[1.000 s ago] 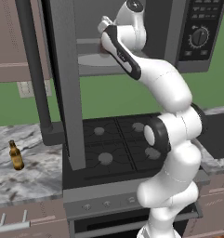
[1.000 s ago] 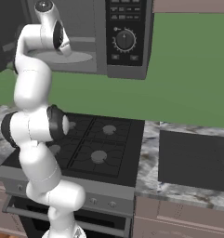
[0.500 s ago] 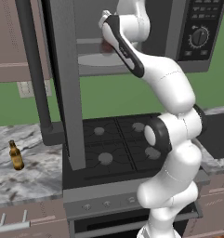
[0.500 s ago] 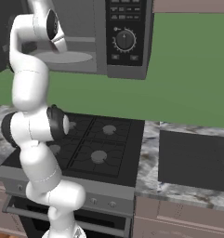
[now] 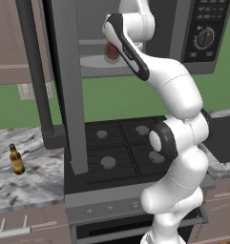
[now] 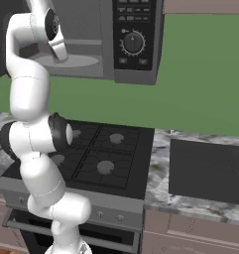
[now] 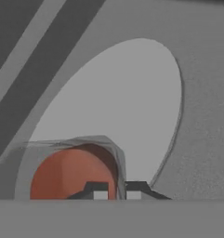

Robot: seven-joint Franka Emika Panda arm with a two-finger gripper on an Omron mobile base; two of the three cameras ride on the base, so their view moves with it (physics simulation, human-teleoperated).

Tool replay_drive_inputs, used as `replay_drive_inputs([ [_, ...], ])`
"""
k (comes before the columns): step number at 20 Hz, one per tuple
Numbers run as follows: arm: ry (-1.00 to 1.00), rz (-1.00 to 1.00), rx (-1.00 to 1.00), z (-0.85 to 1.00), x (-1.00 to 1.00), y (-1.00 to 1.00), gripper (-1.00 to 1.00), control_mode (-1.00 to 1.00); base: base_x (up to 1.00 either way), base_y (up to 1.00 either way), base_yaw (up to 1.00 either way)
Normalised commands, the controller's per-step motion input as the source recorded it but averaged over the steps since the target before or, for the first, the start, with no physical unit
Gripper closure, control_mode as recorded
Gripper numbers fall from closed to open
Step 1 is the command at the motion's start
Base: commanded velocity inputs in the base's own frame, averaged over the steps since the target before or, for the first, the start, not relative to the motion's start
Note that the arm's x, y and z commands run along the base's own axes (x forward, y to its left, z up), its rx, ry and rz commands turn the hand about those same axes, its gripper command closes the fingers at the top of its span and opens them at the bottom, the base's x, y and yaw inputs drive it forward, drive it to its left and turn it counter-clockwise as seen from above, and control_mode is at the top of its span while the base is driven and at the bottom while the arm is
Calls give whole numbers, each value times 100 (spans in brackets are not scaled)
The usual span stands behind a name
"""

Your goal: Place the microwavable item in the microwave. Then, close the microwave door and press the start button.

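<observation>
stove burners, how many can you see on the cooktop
4. In the right base view: back left, back right, front left, front right. The arm partly covers the left pair.

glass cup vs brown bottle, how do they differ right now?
The glass cup is up inside the microwave, over the white turntable; the brown bottle stands on the marble counter left of the stove. The cup is short and wide, the bottle slim and tall. The fingers are shut on the cup; the bottle stands free. Both are upright.
</observation>
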Motion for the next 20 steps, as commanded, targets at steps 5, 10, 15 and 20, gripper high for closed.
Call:
replay_drive_inputs([
  [5, 14, -2, 0, -29, -29, -2, 100, -100, 0, 0, 0],
  [10, 4, -1, 0, -3, -2, 0, -100, -100, 0, 0, 0],
  [15, -15, 0, 0, 26, 6, 0, -100, -100, 0, 0, 0],
  [20, -14, 0, 0, 20, 3, 0, -100, -100, 0, 0, 0],
])
